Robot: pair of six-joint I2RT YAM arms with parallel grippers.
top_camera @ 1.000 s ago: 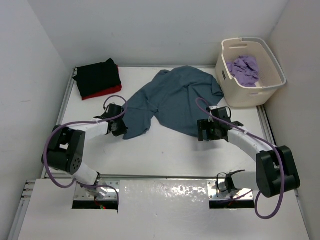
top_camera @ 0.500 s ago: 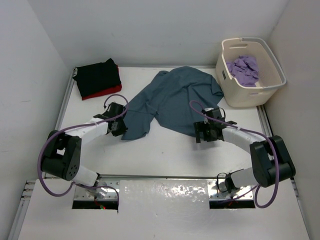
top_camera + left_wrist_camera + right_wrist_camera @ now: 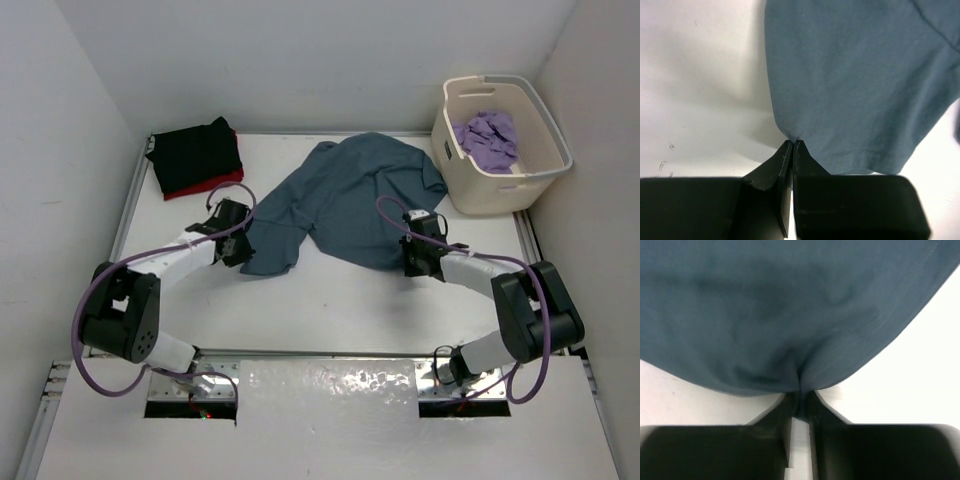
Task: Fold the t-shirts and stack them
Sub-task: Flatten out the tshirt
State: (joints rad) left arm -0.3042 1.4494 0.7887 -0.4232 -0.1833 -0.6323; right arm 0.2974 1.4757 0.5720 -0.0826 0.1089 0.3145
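Directions are read on the overhead view, with 12 o'clock at the far wall and the arm bases at 6 o'clock.

1. Blue-grey shirt [image 3: 340, 200]: lies unfolded and rumpled on the white table [image 3: 330, 300], from the centre toward 12 o'clock. One lobe trails toward 8 o'clock. Its near edge runs toward 4 o'clock.

2. Left gripper [image 3: 245, 250]: sits at 9 o'clock of the shirt, low over the table. In the left wrist view the left gripper [image 3: 792, 146] has its jaws pressed together with no gap. The hemmed corner of the shirt [image 3: 855, 75] meets the tips and is pinched there. Bare table [image 3: 700, 75] shows at 10 o'clock of the tips.

3. Right gripper [image 3: 412, 256]: sits at the shirt's near edge, at 4 o'clock of the cloth. In the right wrist view the right gripper [image 3: 800, 400] has its jaws narrow, and a bunched fold of the shirt [image 3: 790, 305] is clamped between them. The cloth puckers at the tips, and the stitched hem runs off toward 2 o'clock.

4. Black shirt [image 3: 195, 150]: folded, at 10 o'clock of the table, resting on top of a red shirt [image 3: 208, 186]. Only the near edge of the red shirt shows.

5. Lavender shirt [image 3: 487, 138]: crumpled inside the cream tub [image 3: 548, 165], which stands at 2 o'clock, just beside the blue-grey shirt's far right corner.
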